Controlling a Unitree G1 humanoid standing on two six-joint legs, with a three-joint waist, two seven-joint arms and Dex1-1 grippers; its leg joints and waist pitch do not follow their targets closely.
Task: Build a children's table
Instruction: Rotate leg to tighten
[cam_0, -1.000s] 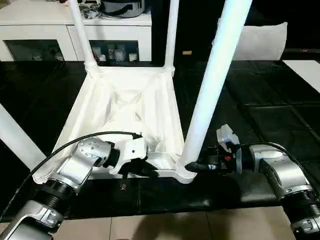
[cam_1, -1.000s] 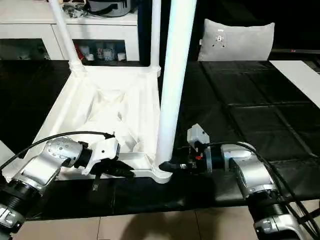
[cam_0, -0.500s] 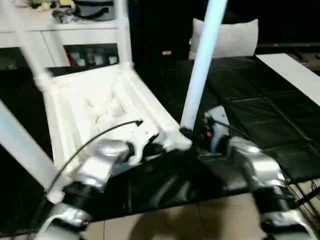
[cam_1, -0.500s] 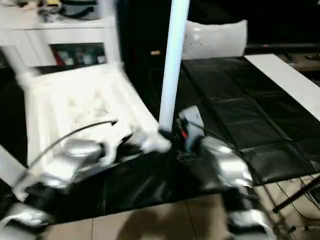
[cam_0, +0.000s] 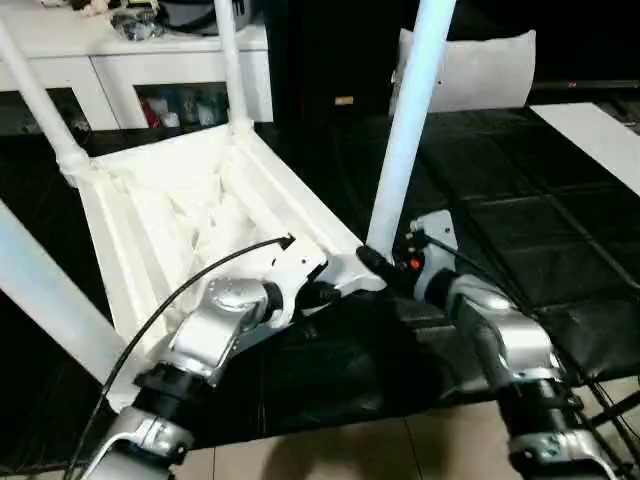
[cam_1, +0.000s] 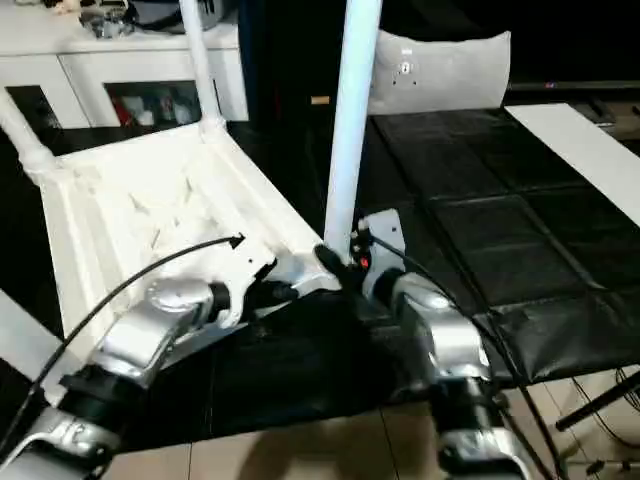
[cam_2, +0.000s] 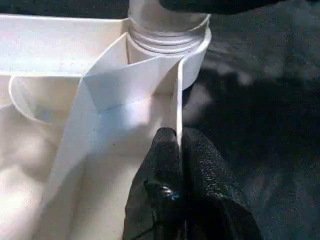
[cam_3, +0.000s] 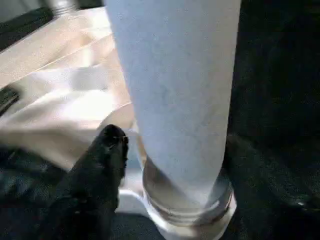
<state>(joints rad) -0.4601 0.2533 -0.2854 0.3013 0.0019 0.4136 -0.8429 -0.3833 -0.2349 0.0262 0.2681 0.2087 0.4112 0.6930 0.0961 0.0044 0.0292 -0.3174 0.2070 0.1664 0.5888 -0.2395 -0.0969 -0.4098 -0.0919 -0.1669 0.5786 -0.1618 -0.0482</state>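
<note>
The children's table lies upside down on the black surface, its ribbed white top (cam_0: 150, 230) facing up and its legs rising from the corner sockets. My left gripper (cam_0: 322, 294) is shut on the thin rim wall (cam_2: 178, 100) beside the near right socket, with both black fingers (cam_2: 162, 160) pinching it. My right gripper (cam_0: 373, 261) is open around the base of the near right leg (cam_0: 405, 140). One finger (cam_3: 111, 150) stands a little off the leg (cam_3: 175, 75). Other legs stand at the far corner (cam_0: 228, 60), the far left (cam_0: 35, 90) and the near left (cam_0: 40, 290).
A white cabinet (cam_0: 150, 60) with shelves stands behind the table. A grey cushion (cam_0: 480, 70) and a white board (cam_0: 595, 130) lie at the back right on the black padded surface (cam_0: 520, 230). Tiled floor (cam_0: 350, 450) shows past the near edge. A black cable (cam_0: 200, 275) arcs over my left forearm.
The whole view has shifted and tilted, so the camera moved. My right gripper's fingers have spread apart at the leg's base. My left gripper still pinches the rim.
</note>
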